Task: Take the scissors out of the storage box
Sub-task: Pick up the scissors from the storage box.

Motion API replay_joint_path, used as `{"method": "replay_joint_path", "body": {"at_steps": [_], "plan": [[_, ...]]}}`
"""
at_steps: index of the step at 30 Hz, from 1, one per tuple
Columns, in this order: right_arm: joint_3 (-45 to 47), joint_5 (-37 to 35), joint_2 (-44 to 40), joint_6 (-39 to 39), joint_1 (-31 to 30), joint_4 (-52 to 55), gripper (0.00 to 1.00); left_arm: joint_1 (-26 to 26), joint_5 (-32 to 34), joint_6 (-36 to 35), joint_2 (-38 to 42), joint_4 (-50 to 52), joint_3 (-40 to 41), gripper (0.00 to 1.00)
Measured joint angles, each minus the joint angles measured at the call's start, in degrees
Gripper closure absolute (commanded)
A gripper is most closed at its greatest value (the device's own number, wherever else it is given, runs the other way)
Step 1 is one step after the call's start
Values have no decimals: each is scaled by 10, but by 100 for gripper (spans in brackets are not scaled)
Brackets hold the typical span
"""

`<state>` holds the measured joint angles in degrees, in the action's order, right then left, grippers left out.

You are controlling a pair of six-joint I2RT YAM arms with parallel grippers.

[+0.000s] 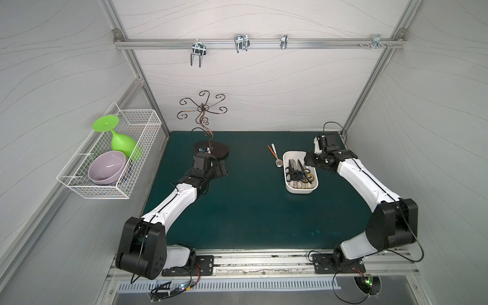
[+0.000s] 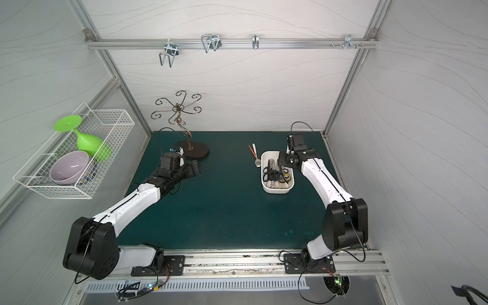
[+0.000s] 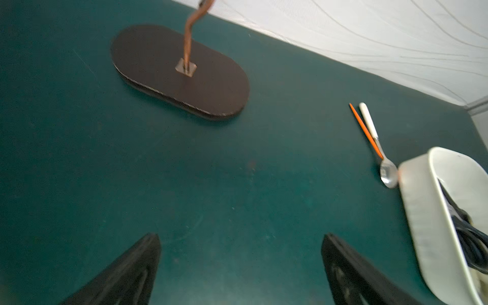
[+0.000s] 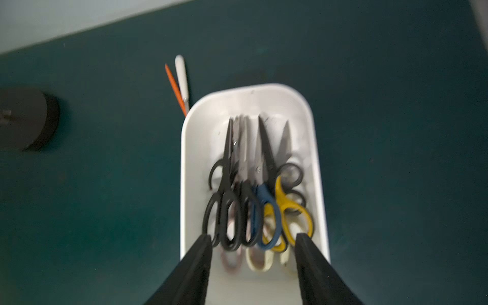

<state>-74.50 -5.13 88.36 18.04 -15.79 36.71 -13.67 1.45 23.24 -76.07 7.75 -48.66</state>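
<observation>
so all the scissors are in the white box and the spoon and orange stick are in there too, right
Not quite. The scissors are in the storage box, but the spoon and orange stick lie outside it on the green mat, beside one end of the box. The left wrist view shows this clearly.

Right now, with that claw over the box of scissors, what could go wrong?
The scissors lie piled with handles overlapping, so the right gripper might snag two pairs at once. A caught pair could also lift or drag the storage box, which sits beside the spoon and could knock it.
</observation>
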Motion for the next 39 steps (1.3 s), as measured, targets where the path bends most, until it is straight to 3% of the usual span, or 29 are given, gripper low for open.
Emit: {"method": "replay_joint_path", "body": {"at_steps": [9,16,24,39], "plan": [[-57,-9,103,-15,-56,108,74,-2,-95,48,-56,23,-19,1],[-76,-50,172,-16,-75,118,74,-2,-131,60,-88,27,-21,1],[-77,-101,176,-23,-80,116,74,-2,-154,68,-104,29,-32,1],[-96,-105,199,-29,-90,103,75,-2,-157,70,-105,29,-32,1]]}}
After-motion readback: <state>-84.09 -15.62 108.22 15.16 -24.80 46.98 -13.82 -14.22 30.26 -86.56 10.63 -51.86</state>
